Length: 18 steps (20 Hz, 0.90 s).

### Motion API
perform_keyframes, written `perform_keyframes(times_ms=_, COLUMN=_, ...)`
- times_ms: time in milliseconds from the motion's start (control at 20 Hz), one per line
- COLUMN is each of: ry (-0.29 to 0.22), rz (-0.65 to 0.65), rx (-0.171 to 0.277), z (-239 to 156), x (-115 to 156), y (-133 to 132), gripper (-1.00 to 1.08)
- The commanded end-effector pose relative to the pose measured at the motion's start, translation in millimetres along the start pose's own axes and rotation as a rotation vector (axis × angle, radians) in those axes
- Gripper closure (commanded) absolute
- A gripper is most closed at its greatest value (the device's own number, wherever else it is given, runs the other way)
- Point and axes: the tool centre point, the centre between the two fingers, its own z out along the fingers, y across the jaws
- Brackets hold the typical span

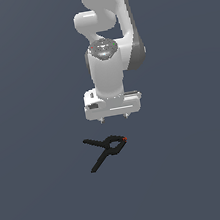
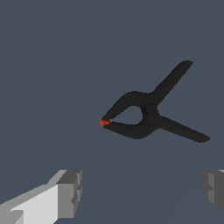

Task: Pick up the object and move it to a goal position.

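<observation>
The arm (image 1: 105, 31) is glossy white with rounded, tube-like links and a dark grey band down one side of its upper segments. A domed, silvery-grey cap with a few tiny red specks tops the thick white wrist cylinder, which sits on a wide, flat, light-grey block. The gripper (image 1: 114, 117) under that block shows as two short pointed tips, and in the wrist view its fingers (image 2: 70, 192) are blocky and grey with stepped faces, one on a white base.

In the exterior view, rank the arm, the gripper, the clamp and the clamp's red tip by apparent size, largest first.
1. Arm, largest by far.
2. Gripper; its body spans slightly wider than the clamp.
3. Clamp, thin, close to the gripper in span, so this order is unsure.
4. Red tip, a mere dot.
</observation>
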Motion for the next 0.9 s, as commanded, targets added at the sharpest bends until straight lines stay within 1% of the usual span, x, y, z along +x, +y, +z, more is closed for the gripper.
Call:
perform_keyframes(times_ms=0, ry=0.0, rz=0.0, rx=0.0, z=0, x=0, y=0, gripper=-0.2)
perform_keyframes(times_ms=350, ry=0.013, rz=-0.027, rx=0.012, z=-5, x=3, y=-14, gripper=-0.2)
perform_keyframes(times_ms=600, ry=0.011, rz=-0.035, rx=0.01, z=-4, x=3, y=-12, gripper=-0.2)
perform_keyframes(times_ms=850, ry=0.005, rz=-0.074, rx=0.002, z=0, x=4, y=-7, gripper=-0.2)
